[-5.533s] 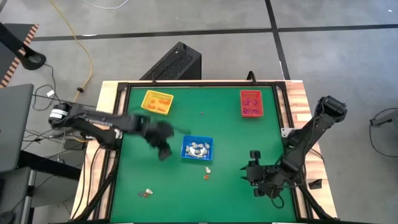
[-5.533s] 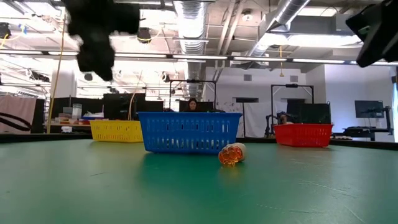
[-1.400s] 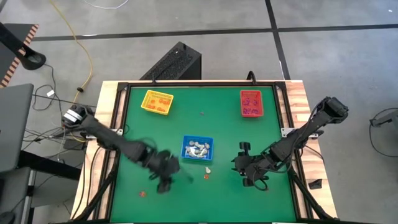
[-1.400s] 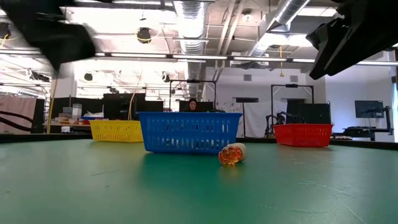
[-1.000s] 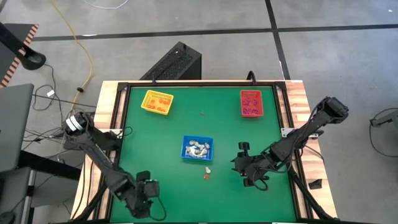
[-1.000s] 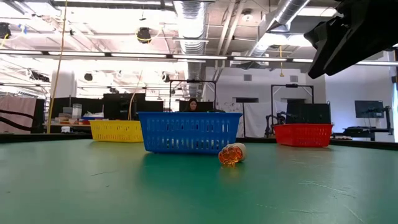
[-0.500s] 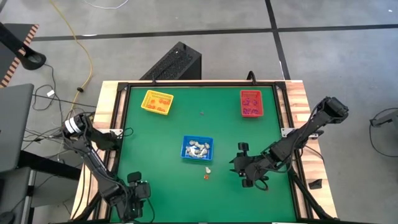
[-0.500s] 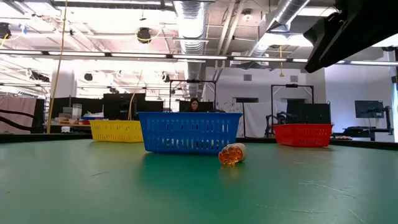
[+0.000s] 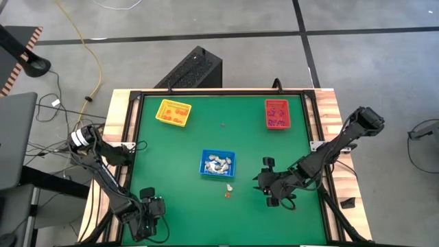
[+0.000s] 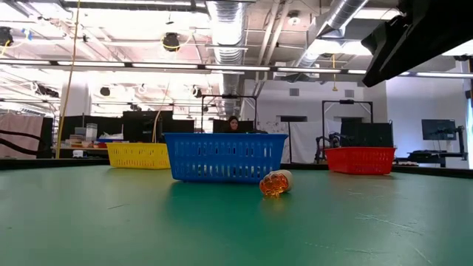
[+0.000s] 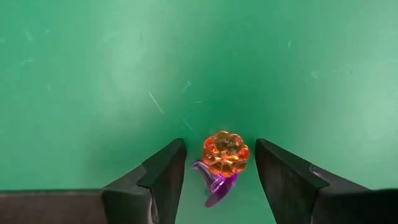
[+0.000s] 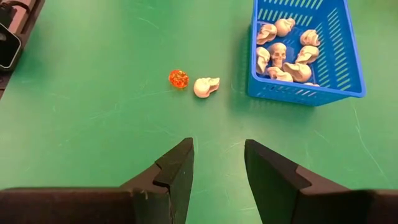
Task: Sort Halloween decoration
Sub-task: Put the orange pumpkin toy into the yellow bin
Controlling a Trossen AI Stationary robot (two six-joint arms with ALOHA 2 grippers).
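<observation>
Left hand (image 11: 217,168) low at lower left of high view, fingers spread, straddling orange pumpkin on green table (image 11: 93,74); separate purple trinket lies against it, toward wrist. Right hand (image 12: 217,163) at lower right of centre, fingers spread, empty. Ahead of it: orange trinket (image 12: 178,78) beside white skull (image 12: 206,86), skull lying sideways, then blue tray (image 12: 348,68) holding skulls.

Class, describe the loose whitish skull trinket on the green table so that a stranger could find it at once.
Start at the blue plastic basket near the middle of the green table, which holds a pile of whitish skulls. Just outside its wall lies one whitish skull trinket on the bare surface. It is pale and skull-shaped, while the small orange pumpkin trinket right beside it is round and translucent.
</observation>
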